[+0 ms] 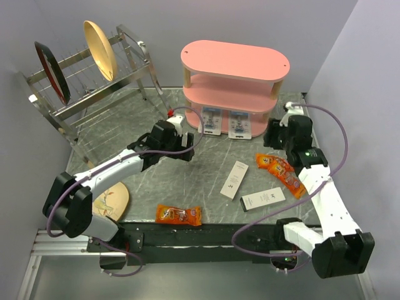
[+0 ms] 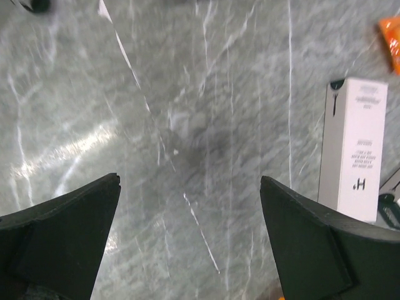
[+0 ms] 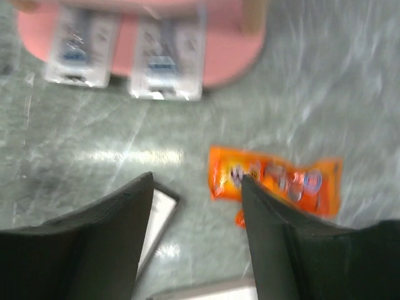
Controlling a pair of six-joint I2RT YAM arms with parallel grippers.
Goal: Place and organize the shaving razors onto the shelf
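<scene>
Three pale walls (image 1: 250, 19) ring the marbled table (image 1: 206, 170) (stone, perhaps) and shelf (image 1: 234, 59).

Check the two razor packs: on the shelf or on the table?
On the shelf: both razor packs lie side by side on its bottom board, near ends overhanging the edge.

High overview, two downward wrist close-ups

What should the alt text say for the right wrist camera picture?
Two clear-fronted blue-and-white razor blister packs lie side by side on the bottom board of a pink shelf, at the top of a blurred picture. Below, the open black right gripper hangs empty over a grey marbled table, with an orange snack packet lying beyond it.
</scene>
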